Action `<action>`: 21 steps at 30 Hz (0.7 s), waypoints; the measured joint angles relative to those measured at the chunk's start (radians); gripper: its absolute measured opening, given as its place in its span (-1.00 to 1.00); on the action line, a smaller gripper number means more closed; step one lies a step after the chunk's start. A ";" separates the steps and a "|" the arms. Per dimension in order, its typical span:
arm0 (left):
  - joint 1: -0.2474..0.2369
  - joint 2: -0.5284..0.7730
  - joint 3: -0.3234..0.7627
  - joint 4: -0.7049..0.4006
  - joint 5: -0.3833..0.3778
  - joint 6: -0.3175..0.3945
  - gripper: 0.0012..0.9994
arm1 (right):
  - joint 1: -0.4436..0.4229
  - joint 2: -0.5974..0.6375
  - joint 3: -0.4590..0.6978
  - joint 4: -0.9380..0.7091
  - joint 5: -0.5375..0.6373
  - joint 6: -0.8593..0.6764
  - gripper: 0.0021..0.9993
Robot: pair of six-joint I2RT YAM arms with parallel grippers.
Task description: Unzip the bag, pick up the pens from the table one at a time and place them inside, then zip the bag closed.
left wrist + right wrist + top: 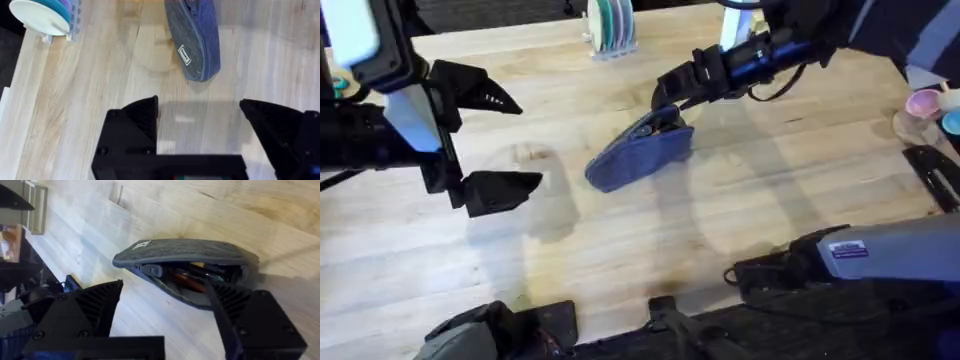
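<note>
Right end effector (pixel 165 305) open at unzipped bag (pixel 185 255) w/ white label, text unreadable

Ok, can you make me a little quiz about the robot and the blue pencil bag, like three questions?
1. True or false: the bag is zipped fully shut.
2. Which gripper is right at the bag's open end? A) left gripper B) right gripper
3. Fill in: the left gripper's fingers are spread ____ above the bare table.

Key
1. False. The right wrist view shows the bag gaping, with things inside.
2. B. One of its fingers reaches to the opening; the left gripper hangs apart from the bag.
3. Open, holding nothing.
</note>
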 joint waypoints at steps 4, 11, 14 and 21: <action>0.000 0.000 0.000 0.000 0.000 0.000 0.99 | 0.000 0.000 0.000 0.000 -0.010 0.000 1.00; 0.000 0.000 0.000 0.000 0.000 0.000 0.99 | 0.000 0.008 0.001 -0.001 -0.086 0.000 1.00; 0.000 0.000 0.000 0.000 0.000 0.000 0.99 | 0.000 0.038 0.003 0.000 -0.101 0.000 1.00; 0.000 0.000 0.000 0.000 0.000 0.000 0.99 | 0.005 0.121 0.003 0.001 -0.105 0.000 1.00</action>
